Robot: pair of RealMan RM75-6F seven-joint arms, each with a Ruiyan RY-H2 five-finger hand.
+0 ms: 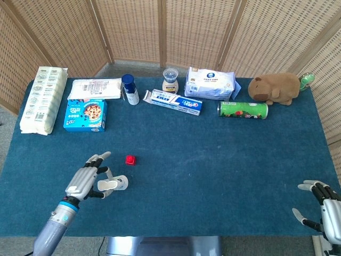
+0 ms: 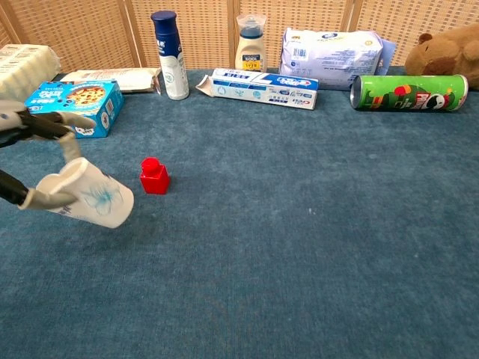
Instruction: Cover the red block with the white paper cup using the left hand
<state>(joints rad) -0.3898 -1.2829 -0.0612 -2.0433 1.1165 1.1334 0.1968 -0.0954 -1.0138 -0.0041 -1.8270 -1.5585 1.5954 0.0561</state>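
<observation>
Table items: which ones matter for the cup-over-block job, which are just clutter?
Job:
cup, tipped on its side, held by left robot hand
red block

Clutter:
cookie box
blue bottle
toothpaste box
wipes pack
green can
plush

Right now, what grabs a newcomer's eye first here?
The left robot hand at the near left, holding the white paper cup tipped on its side. Just right of it, the small red block stands uncovered on the blue table. A row of clutter lines the far edge.
</observation>
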